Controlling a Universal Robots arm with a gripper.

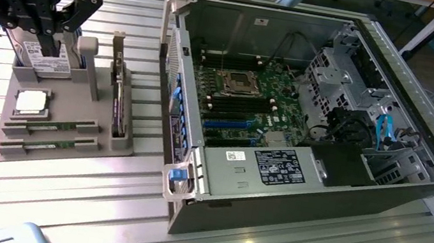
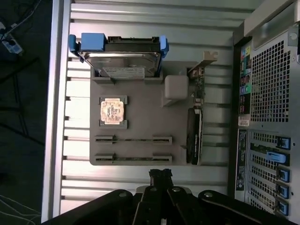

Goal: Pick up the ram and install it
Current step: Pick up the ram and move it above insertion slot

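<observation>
Task progress: early stage — nothing is being held and nothing is being installed yet. The gripper is hanging above the tray, fingers clenched together on nothing, well apart from the ram.

The ram is sitting on edge in a long slot of the tray, between the chip and a second, matching stick in the tray's outermost slot. It is showing as a long, thin green strip with small dark chips along it — both ends are resting in the tray's grey end blocks. The case is standing open just beside the tray.
</observation>
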